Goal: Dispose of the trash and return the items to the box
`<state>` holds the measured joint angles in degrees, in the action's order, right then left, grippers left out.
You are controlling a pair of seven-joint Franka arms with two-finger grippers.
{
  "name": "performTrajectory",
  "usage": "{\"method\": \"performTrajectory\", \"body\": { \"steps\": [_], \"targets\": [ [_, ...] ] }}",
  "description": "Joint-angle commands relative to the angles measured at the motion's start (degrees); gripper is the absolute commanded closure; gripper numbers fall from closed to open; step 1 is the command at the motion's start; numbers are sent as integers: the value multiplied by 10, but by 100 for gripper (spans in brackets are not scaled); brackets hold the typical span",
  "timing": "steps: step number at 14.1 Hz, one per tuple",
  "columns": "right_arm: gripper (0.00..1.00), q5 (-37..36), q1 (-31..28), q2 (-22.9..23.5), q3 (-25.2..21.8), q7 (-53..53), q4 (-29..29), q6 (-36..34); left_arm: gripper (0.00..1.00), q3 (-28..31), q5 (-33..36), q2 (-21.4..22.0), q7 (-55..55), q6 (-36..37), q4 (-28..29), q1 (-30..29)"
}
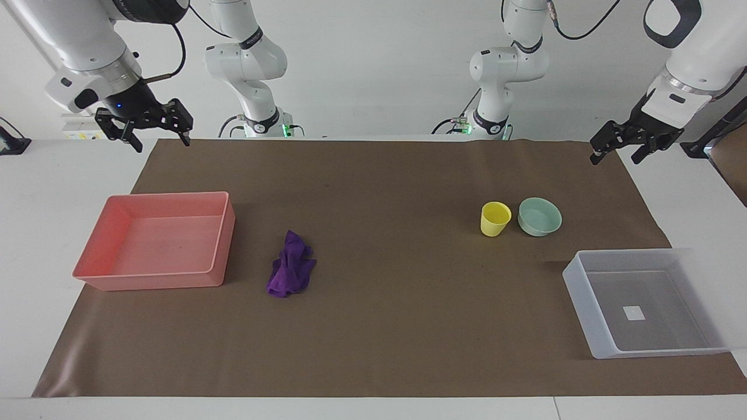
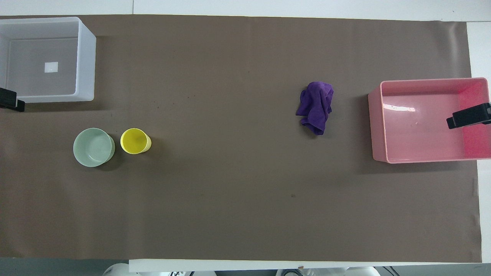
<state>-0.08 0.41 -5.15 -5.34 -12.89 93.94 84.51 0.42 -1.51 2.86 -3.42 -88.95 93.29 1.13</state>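
Plainly, a matte brown paper sheet (image 1: 397,326) covers most of the white bench (image 1: 35,186). On it lies the purple cloth wad (image 1: 290,273), soft and deeply wrinkled, bunched into an irregular lump, just beside the pink tray (image 1: 224,233) toward the right arm's end. That tray is a smooth, glossy, rectangular plastic tub with rounded corners and low walls. Toward the left arm's end stand the yellow plastic cup (image 1: 495,219), a small upright tapered tumbler with its mouth up, and the mint-green bowl (image 1: 540,216), round, shallow and slightly wider; the two sit close together, whether touching I cannot tell. Farther from the robots than these is the translucent whitish-grey bin (image 1: 589,315), rectangular with straight walls, a small white square sticker (image 1: 633,313) on its bottom.

Both arms wait raised. The left end effector (image 1: 615,146) hangs at its own end of the sheet, by the translucent bin, fingers spread and holding nothing. The right end effector (image 1: 157,131) hangs over the pink tray, likewise spread and empty.
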Motion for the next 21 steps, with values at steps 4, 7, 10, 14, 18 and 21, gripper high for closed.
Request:
{"method": "performTrajectory", "body": {
  "steps": [4,7,10,14,18,21],
  "targets": [
    [0,9,-6,-9,2,10,12,-8,0,2,9,3,7,5,3,1],
    [0,23,15,1,4,15,19,34,0,8,10,3,7,8,3,-9],
    [0,42,45,52,4,17,19,87,0,6,11,33,17,-49,77,-12],
    [0,42,107,139,4,66,19,188,0,-2,11,91,84,-198,241,15],
    [0,43,143,177,4,104,96,337,0,-2,11,81,107,-298,336,10],
    [0,43,162,218,4,104,114,384,0,-2,11,58,108,-370,397,8]
  ]
}}
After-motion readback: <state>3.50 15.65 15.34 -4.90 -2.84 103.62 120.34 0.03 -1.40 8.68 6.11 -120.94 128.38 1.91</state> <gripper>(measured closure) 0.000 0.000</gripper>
